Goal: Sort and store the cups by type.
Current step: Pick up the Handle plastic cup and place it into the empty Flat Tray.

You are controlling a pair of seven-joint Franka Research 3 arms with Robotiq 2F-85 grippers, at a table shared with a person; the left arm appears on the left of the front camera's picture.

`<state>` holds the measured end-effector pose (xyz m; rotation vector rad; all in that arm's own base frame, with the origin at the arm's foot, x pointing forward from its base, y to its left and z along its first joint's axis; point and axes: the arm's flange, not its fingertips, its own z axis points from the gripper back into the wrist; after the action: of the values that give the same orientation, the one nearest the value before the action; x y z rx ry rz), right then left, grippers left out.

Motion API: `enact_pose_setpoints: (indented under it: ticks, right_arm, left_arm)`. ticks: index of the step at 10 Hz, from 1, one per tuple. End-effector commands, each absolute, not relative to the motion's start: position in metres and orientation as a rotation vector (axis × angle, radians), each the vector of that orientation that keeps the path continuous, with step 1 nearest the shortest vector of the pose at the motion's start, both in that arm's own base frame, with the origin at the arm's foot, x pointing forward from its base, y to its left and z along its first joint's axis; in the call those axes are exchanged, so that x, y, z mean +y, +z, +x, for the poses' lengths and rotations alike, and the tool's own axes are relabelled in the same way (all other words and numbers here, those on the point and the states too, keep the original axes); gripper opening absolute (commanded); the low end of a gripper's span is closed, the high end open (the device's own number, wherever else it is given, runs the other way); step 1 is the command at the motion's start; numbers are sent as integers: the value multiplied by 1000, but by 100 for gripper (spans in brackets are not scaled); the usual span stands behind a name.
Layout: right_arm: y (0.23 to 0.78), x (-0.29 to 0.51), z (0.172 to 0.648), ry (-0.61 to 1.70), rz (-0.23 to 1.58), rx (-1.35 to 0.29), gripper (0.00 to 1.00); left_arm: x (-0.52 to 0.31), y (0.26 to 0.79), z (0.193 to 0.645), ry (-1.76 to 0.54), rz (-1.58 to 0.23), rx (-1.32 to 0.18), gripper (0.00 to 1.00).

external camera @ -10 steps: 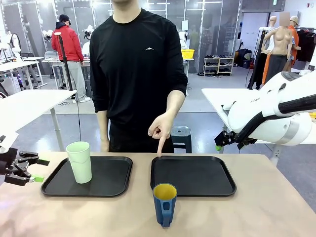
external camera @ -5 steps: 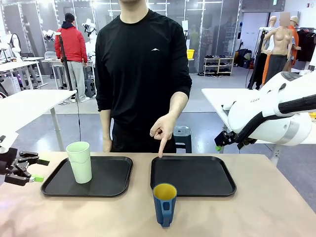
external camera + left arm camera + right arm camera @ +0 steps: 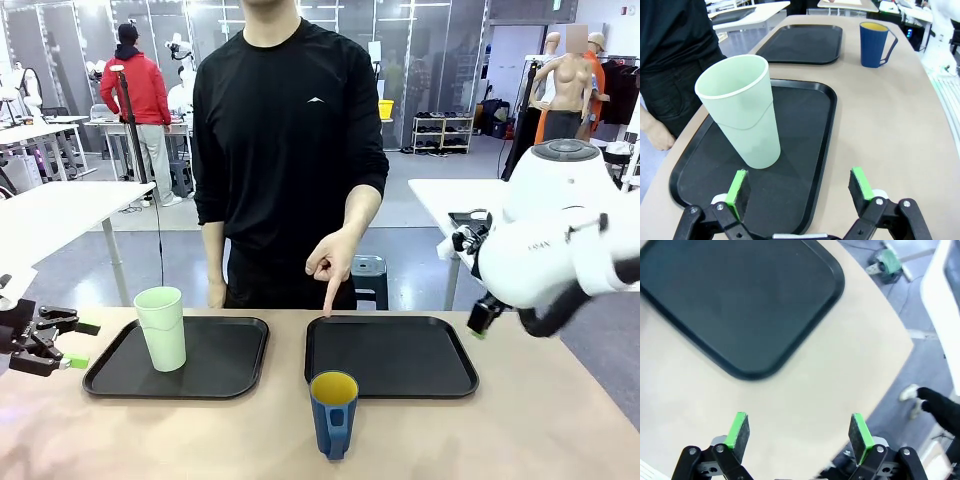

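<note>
Our right hand hangs open and empty over the tabletop's 3 o'clock edge. Our left hand, open too, faces the mint tumbler on the left tray. The blue mug stands on the tabletop at the empty tray's 7 o'clock. We should grip its body, clear of the handle.

Past your tabletop you see grey floor, white tables, and a shoe rack against glass partitions.
</note>
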<state>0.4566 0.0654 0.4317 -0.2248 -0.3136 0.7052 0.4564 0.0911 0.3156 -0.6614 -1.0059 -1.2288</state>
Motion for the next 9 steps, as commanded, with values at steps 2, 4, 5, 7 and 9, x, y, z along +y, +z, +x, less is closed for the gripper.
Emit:
enact_pose_setpoints:
  ticks: [2,4,5,7,9]
  right_arm:
    - [430,58,431,938,-406,-320,100]
    - [427,56,419,1103,-347,-322,100]
    - [426,56,416,1168,-336,-321,100]
    - [424,57,409,1255,-284,-309,100]
    - [424,57,405,1332,-237,-290,100]
  left_arm:
    - [93,316,460,-1240,-674,-1020,100]
    - [93,316,460,-1240,-674,-1020,100]
    - [93,316,460,-1240,-674,-1020,100]
    - [93,316,460,-1240,-674,-1020,100]
    - [93,316,460,-1240,-674,-1020,100]
